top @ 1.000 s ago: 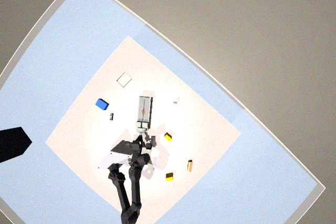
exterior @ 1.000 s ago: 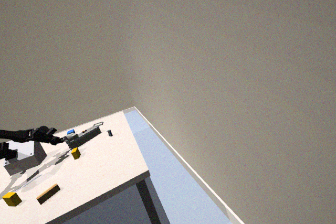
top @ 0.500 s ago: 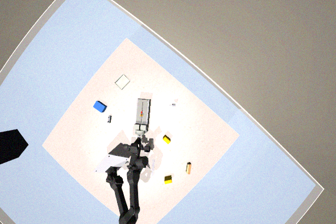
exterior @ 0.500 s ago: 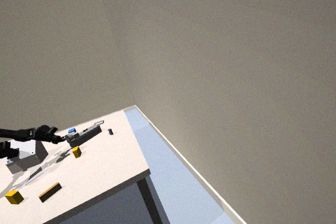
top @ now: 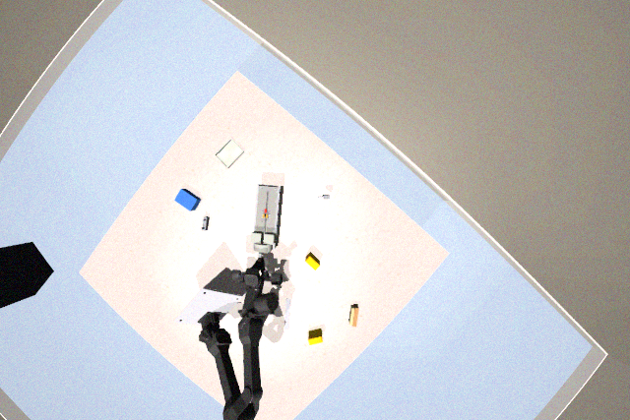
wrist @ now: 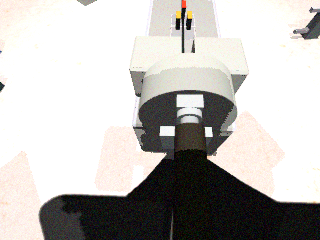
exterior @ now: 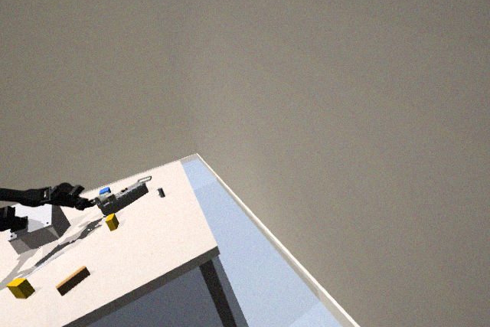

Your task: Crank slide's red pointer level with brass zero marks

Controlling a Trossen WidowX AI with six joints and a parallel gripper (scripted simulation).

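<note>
The grey machine [top: 261, 202] [exterior: 129, 198] has a long slide bed and a pale round crank housing [wrist: 187, 75] at its near end. The red pointer [top: 265, 210] [wrist: 184, 4] sits slightly past the brass zero marks [top: 265, 215] [wrist: 178, 15], on the side away from the housing, so it is not level with them. The dark brown crank handle [wrist: 190, 136] sticks out from the hub towards the arm. My gripper [wrist: 182, 157] [top: 261, 261] [exterior: 93, 203] is shut on the handle. The handle's rear part is hidden between the black fingers.
A grey box with a pale top [top: 203, 306] [exterior: 35, 216] stands beside the arm. Yellow blocks [top: 312, 261] [top: 315, 336] and a wooden block [top: 354, 315] lie to the right. A blue block [top: 186, 200] and a pale square piece [top: 229, 152] lie left of the machine.
</note>
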